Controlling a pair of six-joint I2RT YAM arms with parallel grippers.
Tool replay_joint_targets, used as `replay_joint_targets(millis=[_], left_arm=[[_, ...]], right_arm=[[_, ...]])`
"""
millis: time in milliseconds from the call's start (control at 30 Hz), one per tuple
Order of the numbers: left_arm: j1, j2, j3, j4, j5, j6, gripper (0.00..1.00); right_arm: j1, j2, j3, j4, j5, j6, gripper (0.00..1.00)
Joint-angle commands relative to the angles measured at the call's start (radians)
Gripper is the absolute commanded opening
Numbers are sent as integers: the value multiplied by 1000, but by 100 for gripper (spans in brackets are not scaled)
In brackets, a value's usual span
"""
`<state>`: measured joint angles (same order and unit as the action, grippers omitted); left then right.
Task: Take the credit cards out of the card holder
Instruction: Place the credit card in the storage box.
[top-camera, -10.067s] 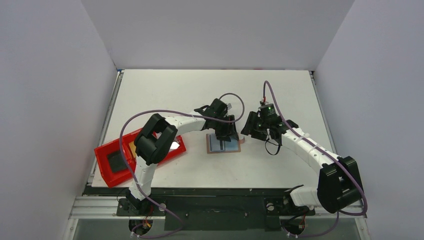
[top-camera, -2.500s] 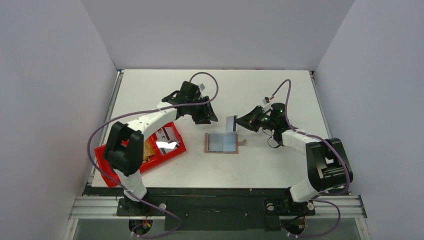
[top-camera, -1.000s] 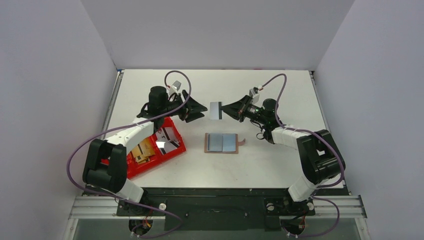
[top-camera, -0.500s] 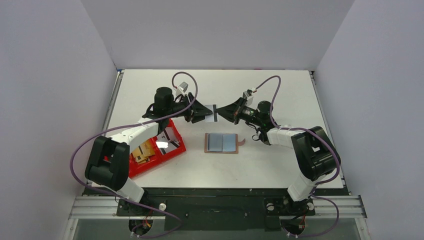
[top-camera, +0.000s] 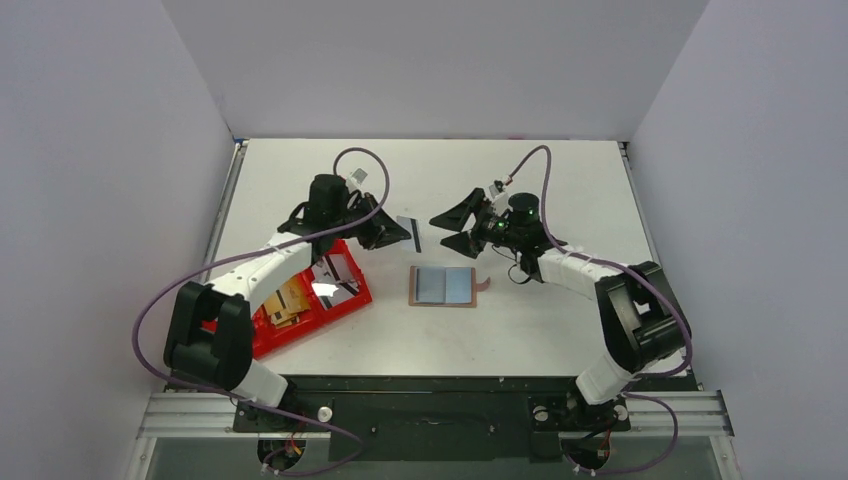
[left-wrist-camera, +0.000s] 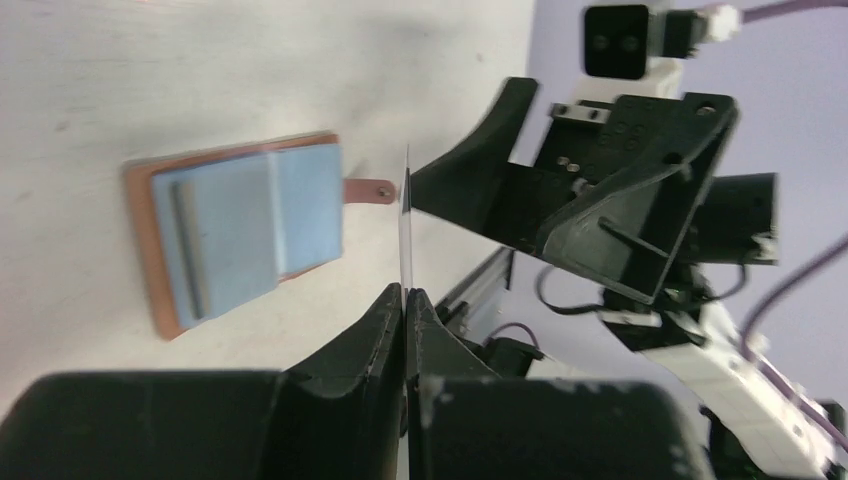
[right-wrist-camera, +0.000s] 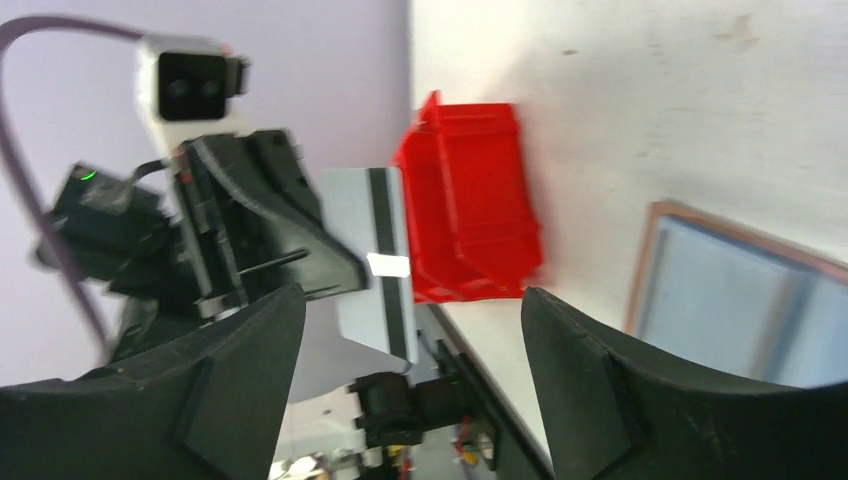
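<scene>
1. Credit card (top-camera: 409, 232) is pinched by its edge in the left gripper (top-camera: 396, 232), which is clamped tight on it, in mid-air just above centre of the top view.
2. Right gripper (top-camera: 447, 228) sits just right of that card with its jaws spread wide and nothing in them.
3. Card holder (top-camera: 443, 286) lies opened flat on the table (top-camera: 540, 330) at frame centre, below both grippers. Its blue-grey inside faces up and the snap tab pokes out right.
4. Red tray (top-camera: 262, 343) is lower left, well apart from the holder.
</scene>
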<state>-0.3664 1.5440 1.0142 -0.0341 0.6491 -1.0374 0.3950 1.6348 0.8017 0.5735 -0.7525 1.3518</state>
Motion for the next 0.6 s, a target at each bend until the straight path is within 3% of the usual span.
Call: replay_joint_targets(millis=[0,167,300,567], left_arm=[[16,-143,63,-319,-247,202,0],[32,-273,35,-529,-540,277,0],[75,-352,-23,-619,-675,288,0],[155,-353,-149,-547,-676,284,0]], right_arm=[[7,-120,119,-496,150,-369,76],[5,-139,133,-570,196,-441,76],[10,-134,126,-598,196,-447,76],[20,-137,131,-613,192,-461,76]])
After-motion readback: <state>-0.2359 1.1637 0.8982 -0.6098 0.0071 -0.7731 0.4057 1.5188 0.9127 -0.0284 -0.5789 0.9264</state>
